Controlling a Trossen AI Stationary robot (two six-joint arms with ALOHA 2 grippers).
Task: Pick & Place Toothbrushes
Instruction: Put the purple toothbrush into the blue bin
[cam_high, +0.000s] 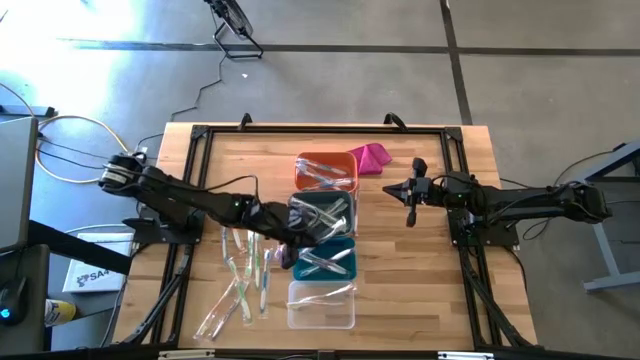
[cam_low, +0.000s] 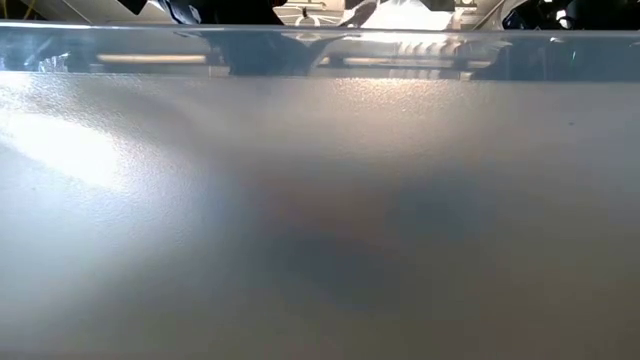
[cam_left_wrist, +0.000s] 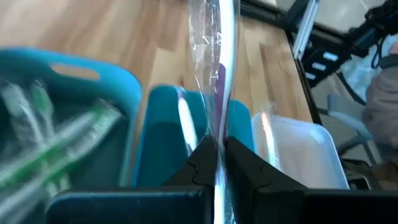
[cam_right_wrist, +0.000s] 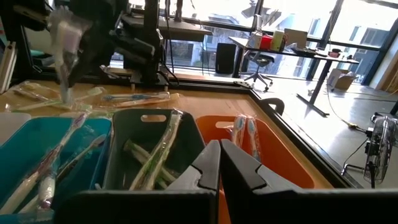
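While a spread of toothbrushes (cam_high: 240, 285) remains loose on the bench (cam_high: 420, 290) left of the bins, the sorting is judged part done. Four bins stand in a row down the middle: the orange bin (cam_high: 325, 168), grey bin (cam_high: 322, 210) and teal bin (cam_high: 328, 263) each hold several wrapped brushes, and the clear bin (cam_high: 320, 305) nearest the front edge shows at least one.

The left gripper (cam_left_wrist: 219, 163) is over the row, about where the grey and teal bins meet. Its jaws are closed on one wrapped toothbrush (cam_left_wrist: 219, 74), held upright, with a violet tint showing through the glossy wrapper. In the left wrist view the teal bin lies directly beyond the jaws and the clear bin beside it, so this brush is judged about to be dropped there.

The right gripper (cam_right_wrist: 219, 163) waits above the bench to the right of the bins, near the magenta cloth (cam_high: 371, 156); its jaws are closed and hold nothing.

Outstanding: release of the held brush, then clearance of the loose pile, which appears to be roughly ten pieces. The low view shows nothing useful
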